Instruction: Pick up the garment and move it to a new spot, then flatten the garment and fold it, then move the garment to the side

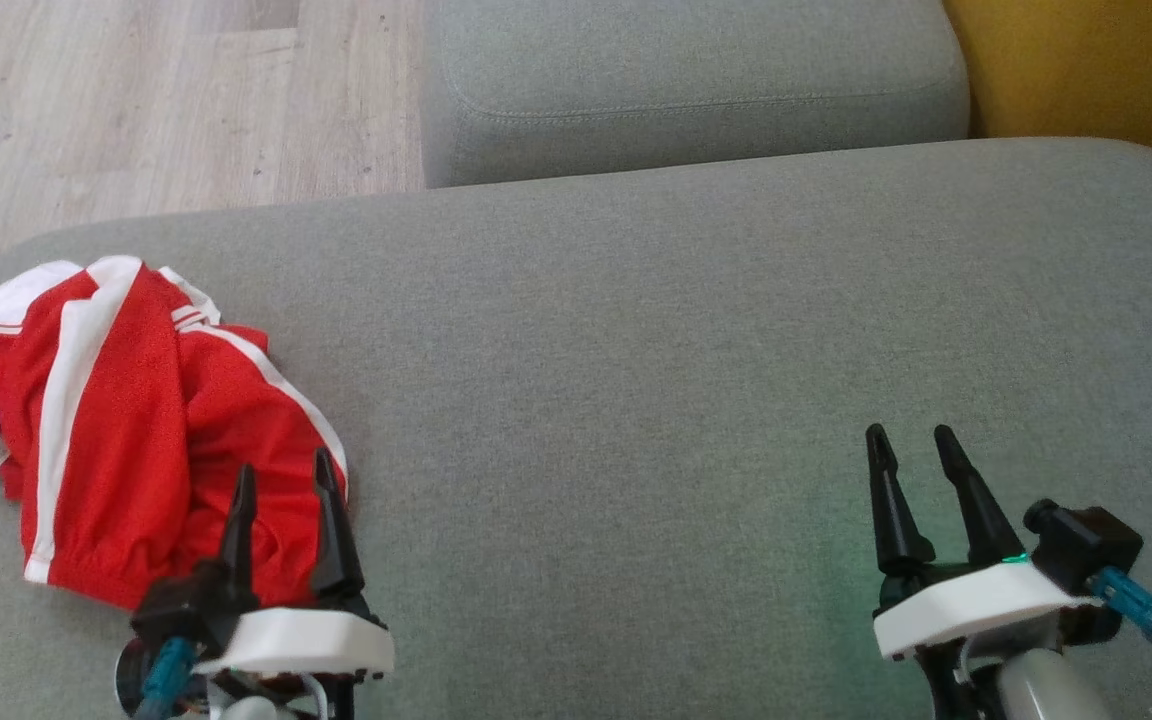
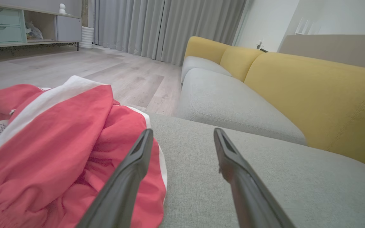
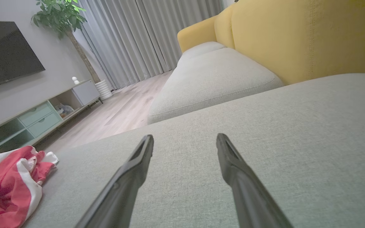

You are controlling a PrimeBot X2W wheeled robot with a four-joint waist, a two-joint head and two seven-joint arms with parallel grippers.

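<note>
A crumpled red garment [image 1: 126,420] with white stripes and a white label lies at the left end of the grey sofa cushion [image 1: 686,330]. My left gripper [image 1: 281,478] hovers open over the garment's near right edge, nothing between its fingers. The left wrist view has the garment [image 2: 59,148] on the left, with one dark finger over its edge and the other over bare cushion. Far to the right, my right gripper [image 1: 911,445] stands open above bare cushion. From the right wrist view the garment [image 3: 8,186] sits low at the far left, well away from that gripper [image 3: 185,141].
A second grey seat cushion [image 1: 696,90] lies beyond the one in front of me, with a yellow backrest [image 1: 1086,70] to the right. Pale wood floor [image 1: 136,100] drops off past the cushion's left and far edge. A TV cabinet [image 2: 17,25] and curtains stand across the room.
</note>
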